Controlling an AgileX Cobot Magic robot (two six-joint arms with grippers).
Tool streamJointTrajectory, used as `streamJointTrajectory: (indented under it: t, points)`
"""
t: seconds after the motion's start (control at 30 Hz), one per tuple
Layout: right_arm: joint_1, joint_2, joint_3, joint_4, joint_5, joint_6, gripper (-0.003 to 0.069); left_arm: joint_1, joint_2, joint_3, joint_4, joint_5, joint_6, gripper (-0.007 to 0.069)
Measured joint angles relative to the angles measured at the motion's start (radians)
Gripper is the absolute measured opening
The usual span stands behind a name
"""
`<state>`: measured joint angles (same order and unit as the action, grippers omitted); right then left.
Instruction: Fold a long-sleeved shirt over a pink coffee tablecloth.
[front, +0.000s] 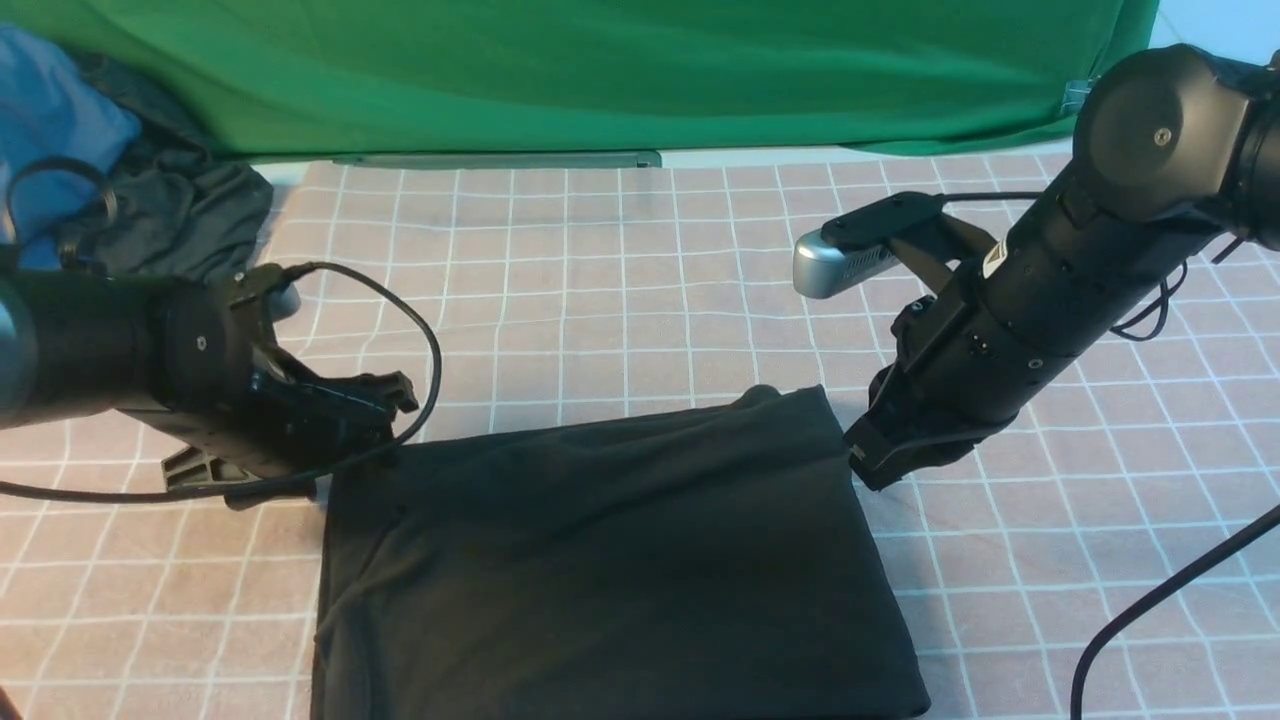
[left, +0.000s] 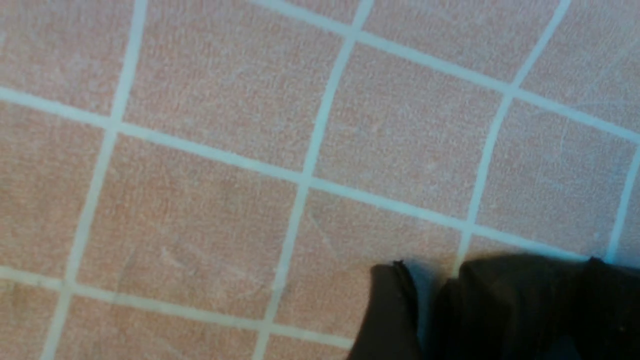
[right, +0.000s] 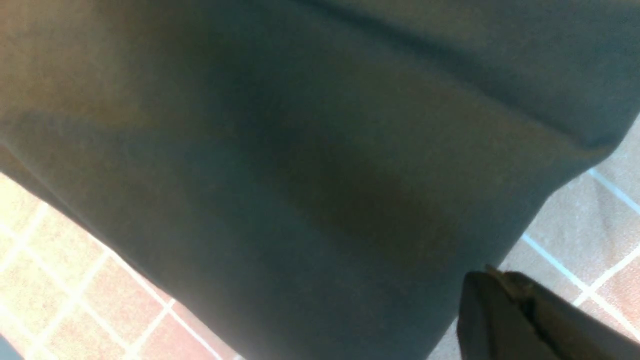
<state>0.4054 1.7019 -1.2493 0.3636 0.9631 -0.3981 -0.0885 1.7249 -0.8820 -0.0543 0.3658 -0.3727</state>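
The long-sleeved shirt (front: 600, 550) lies folded into a black rectangle on the pink coffee tablecloth (front: 620, 300), near the front edge; no print shows. My left gripper (front: 385, 415) is low at the shirt's far left corner. In the left wrist view its fingertips (left: 395, 272) stand apart, so the left gripper (left: 492, 280) is open, with a loose fold of shirt (left: 500, 310) between them over the tablecloth (left: 200, 175). My right gripper (front: 865, 465) hovers at the far right corner. In its wrist view the right gripper (right: 487, 274) is shut and empty beside the shirt (right: 300, 175) and tablecloth (right: 575, 225).
A green backdrop (front: 600, 70) hangs along the far edge. A blue garment (front: 50, 120) and a dark grey garment (front: 190, 210) are heaped at the far left. A cable (front: 430, 340) loops off the left arm, and another cable (front: 1150, 610) crosses the front right.
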Motion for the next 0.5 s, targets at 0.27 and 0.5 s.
streamJointTrajectory:
  t: [0.27, 0.5]
  points:
    - [0.000, -0.001, 0.000, 0.000, 0.000, -0.020, 0.0035, 0.000, -0.011, 0.001, -0.020, 0.007, 0.049, 0.0046]
    - [0.000, -0.001, 0.000, 0.000, -0.030, -0.018, 0.0035, 0.000, -0.071, -0.033, -0.021, 0.016, 0.059, 0.0046]
